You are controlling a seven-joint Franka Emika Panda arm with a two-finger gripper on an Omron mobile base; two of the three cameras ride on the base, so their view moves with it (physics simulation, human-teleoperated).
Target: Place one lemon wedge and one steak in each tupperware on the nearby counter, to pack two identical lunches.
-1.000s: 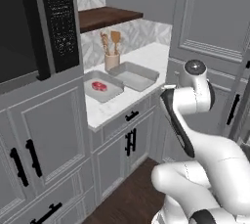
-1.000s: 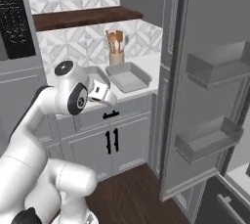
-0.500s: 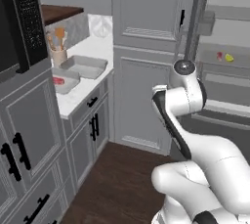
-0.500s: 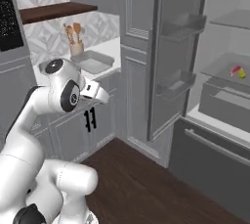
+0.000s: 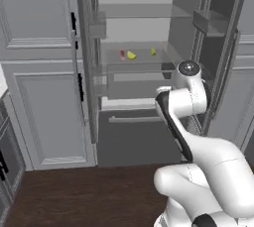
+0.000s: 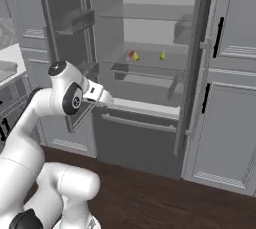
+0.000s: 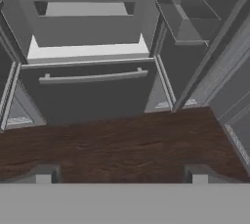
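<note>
Left base view: open fridge (image 5: 144,47) straight ahead, both doors swung out. On the glass shelf (image 5: 136,65) sit the steak (image 5: 122,54), small and red-pink, a lemon wedge (image 5: 131,55) just beside it on its right, and a second lemon wedge (image 5: 153,51) well apart, further right. White arm (image 5: 181,107) rises from lower right, in front of the fridge's lower drawer (image 5: 134,122).

Right base view: same shelf, steak (image 6: 131,54) and the near lemon wedge (image 6: 136,57) look almost touching; the other wedge (image 6: 162,56) sits alone to the right. Arm's head is level with the drawer front; wrist points toward the fridge. A corner of the counter (image 6: 10,65) shows at the left edge.

Hand view: tool (image 7: 122,175) aimed down at the dark wood floor (image 7: 117,142) and the drawer with its bar handle (image 7: 93,77). Both fingertips (image 7: 45,174) stand wide apart at the bottom edge, nothing between them.
</note>
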